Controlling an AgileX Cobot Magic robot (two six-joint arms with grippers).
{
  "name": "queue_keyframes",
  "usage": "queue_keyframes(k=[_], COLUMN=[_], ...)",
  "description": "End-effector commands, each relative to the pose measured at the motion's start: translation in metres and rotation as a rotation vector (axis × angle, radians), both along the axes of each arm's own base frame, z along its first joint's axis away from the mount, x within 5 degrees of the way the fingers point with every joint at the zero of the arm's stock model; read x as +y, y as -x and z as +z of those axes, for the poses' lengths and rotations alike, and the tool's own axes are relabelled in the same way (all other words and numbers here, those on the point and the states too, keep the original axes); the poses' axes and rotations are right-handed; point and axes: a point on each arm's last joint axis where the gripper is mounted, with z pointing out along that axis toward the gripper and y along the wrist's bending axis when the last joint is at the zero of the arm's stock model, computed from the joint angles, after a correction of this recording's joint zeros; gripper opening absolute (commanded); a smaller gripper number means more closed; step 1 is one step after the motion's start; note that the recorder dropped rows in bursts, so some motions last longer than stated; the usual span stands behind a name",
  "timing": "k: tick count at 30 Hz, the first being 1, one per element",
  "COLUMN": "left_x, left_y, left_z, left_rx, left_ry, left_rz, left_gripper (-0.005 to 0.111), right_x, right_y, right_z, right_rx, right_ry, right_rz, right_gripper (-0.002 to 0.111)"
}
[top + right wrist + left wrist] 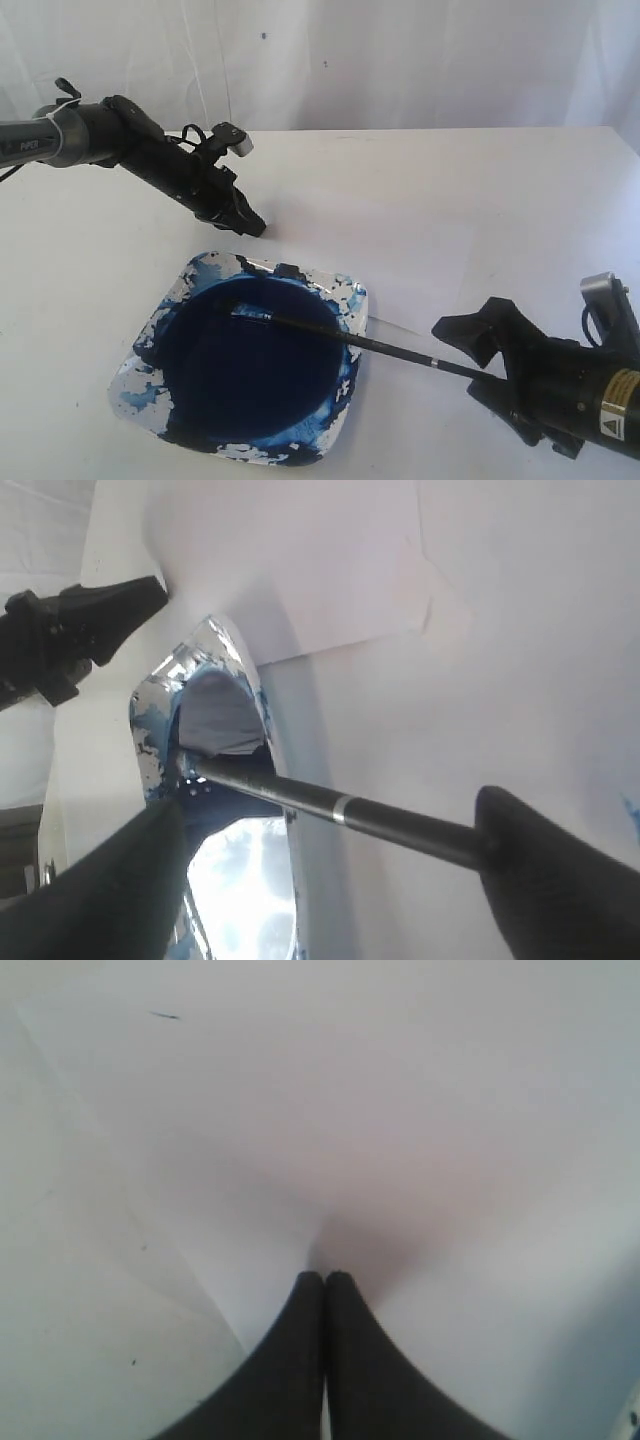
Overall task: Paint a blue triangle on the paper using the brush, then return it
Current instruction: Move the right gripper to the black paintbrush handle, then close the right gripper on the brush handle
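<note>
The brush (pixel 350 338) lies across the rim of a square white dish (pixel 135 385), its tip in the dark blue paint pool (pixel 250 370). My right gripper (pixel 462 360) stands open around the handle's end. In the right wrist view the brush (pixel 300 795) runs between the spread fingers of the right gripper (pixel 328 810), and its end touches one finger (pixel 520 850). My left gripper (pixel 255 228) is shut, tips down behind the dish. In its wrist view the left gripper (pixel 325 1278) presses on the paper (pixel 420 1130). The paper (pixel 330 570) looks white; a bit of blue paint shows at the right edge of the right wrist view.
The dish (pixel 150 730) is smeared with blue along its rim. A white backdrop hangs behind the white table (pixel 480 200). The left arm (pixel 120 135) reaches in from the far left.
</note>
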Motion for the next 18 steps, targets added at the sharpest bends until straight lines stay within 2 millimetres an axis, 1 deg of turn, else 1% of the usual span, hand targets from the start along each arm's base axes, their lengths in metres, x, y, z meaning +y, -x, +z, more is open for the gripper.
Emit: queue_keyframes(k=[1, 8, 13, 18], left_x=[-0.002, -0.002, -0.002, -0.002], left_y=[0.002, 0.002, 0.002, 0.002], left_z=[-0.01, -0.01, -0.01, -0.01], left_rx=[0.024, 0.024, 0.024, 0.024], left_ry=[-0.016, -0.016, -0.016, -0.016], left_rz=[-0.013, -0.013, -0.013, -0.013], left_gripper=[0.0, 0.0, 0.0, 0.0], right_x=[0.002, 0.002, 0.002, 0.003], right_y=[-0.01, -0.022, -0.029, -0.029], right_z=[0.005, 0.006, 0.01, 0.009], right_rx=[-0.027, -0.016, -0.05, -0.049], right_ry=[-0.007, 0.06, 0.083, 0.118], right_rz=[-0.015, -0.039, -0.047, -0.002], right_gripper=[0.07, 0.069, 0.069, 0.069])
